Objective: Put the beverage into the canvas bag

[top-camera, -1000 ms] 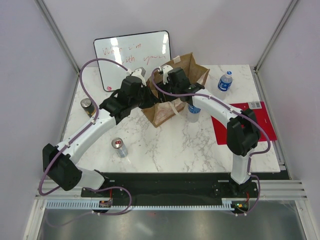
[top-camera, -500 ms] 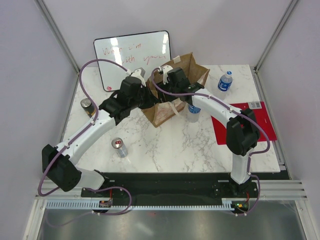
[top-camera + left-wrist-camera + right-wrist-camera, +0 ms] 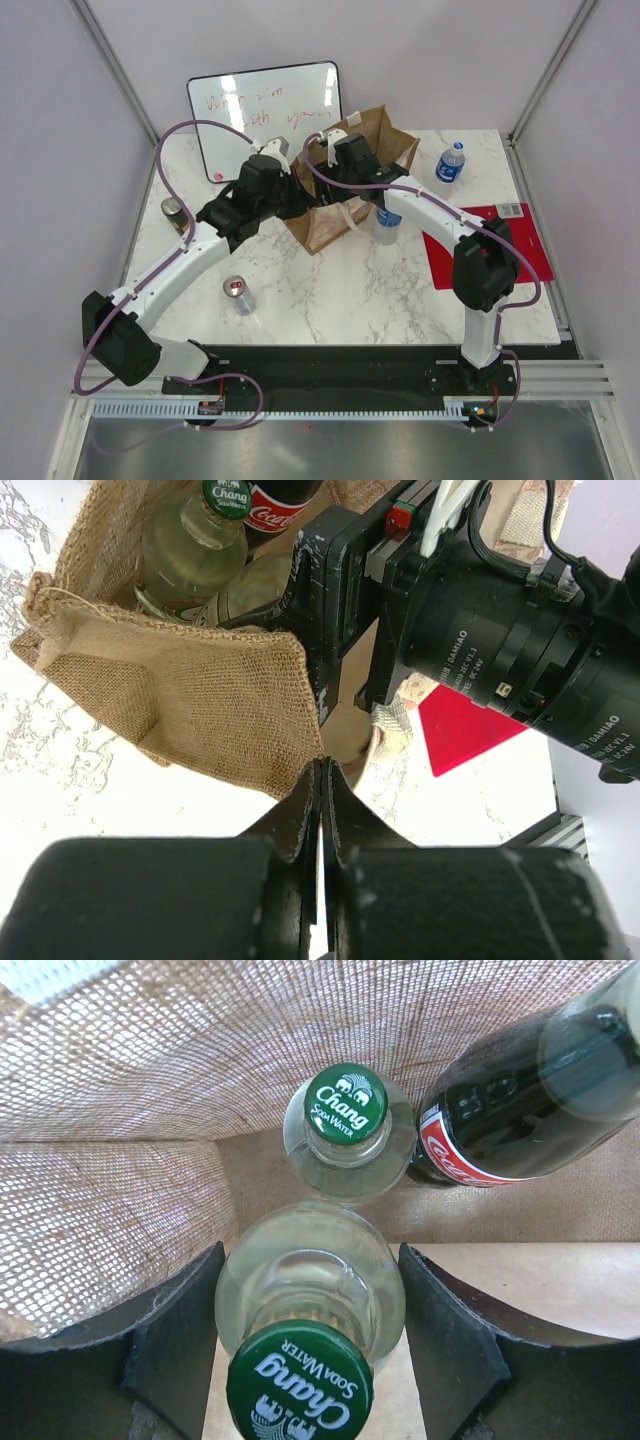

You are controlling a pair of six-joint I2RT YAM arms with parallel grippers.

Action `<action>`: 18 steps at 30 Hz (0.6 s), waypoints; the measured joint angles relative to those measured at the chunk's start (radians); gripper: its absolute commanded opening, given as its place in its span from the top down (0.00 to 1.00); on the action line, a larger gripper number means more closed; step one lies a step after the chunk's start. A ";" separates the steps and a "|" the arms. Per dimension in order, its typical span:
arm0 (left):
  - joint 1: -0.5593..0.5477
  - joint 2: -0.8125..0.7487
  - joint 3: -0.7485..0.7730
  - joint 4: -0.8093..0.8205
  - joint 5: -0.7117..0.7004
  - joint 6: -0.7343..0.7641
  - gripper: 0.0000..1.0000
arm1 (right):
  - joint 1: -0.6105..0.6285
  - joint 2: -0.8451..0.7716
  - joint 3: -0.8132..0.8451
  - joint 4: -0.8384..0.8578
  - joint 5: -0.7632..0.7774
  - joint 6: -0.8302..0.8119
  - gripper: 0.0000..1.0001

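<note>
The tan canvas bag (image 3: 328,228) stands at the table's middle back. My left gripper (image 3: 293,196) is shut on the bag's near rim; in the left wrist view the burlap edge (image 3: 200,700) runs into the shut tips (image 3: 322,765). My right gripper (image 3: 345,160) reaches down into the bag's mouth. In the right wrist view its jaws (image 3: 310,1300) grip a clear Chang soda-water bottle (image 3: 310,1280) with a green cap. A second Chang bottle (image 3: 345,1135) and a Coca-Cola bottle (image 3: 520,1110) stand inside the bag (image 3: 150,1060).
A whiteboard (image 3: 265,112) with red writing leans behind the bag. A water bottle (image 3: 450,163) stands at the back right, and another blue-labelled bottle (image 3: 387,222) stands right of the bag. A silver can (image 3: 238,294) and a dark can (image 3: 176,212) stand on the left. A red sheet (image 3: 490,250) lies on the right.
My right wrist has shifted very slightly at the bag's mouth. Nothing else has moved.
</note>
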 measured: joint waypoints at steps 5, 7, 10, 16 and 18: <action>0.000 0.000 0.000 0.000 0.000 0.000 0.98 | 0.000 0.000 0.012 -0.009 -0.011 0.003 0.30; 0.000 0.000 0.000 0.000 0.000 0.000 0.98 | 0.000 0.000 0.018 -0.015 -0.016 0.005 0.29; 0.000 0.000 0.000 0.000 0.000 0.000 0.98 | 0.000 -0.001 0.024 -0.021 -0.023 0.006 0.25; 0.000 0.000 0.000 0.001 0.000 0.000 0.98 | 0.000 -0.009 0.039 -0.013 -0.036 0.019 0.22; 0.000 0.000 0.000 0.006 0.000 0.000 0.98 | 0.000 -0.026 0.047 -0.001 -0.042 0.020 0.22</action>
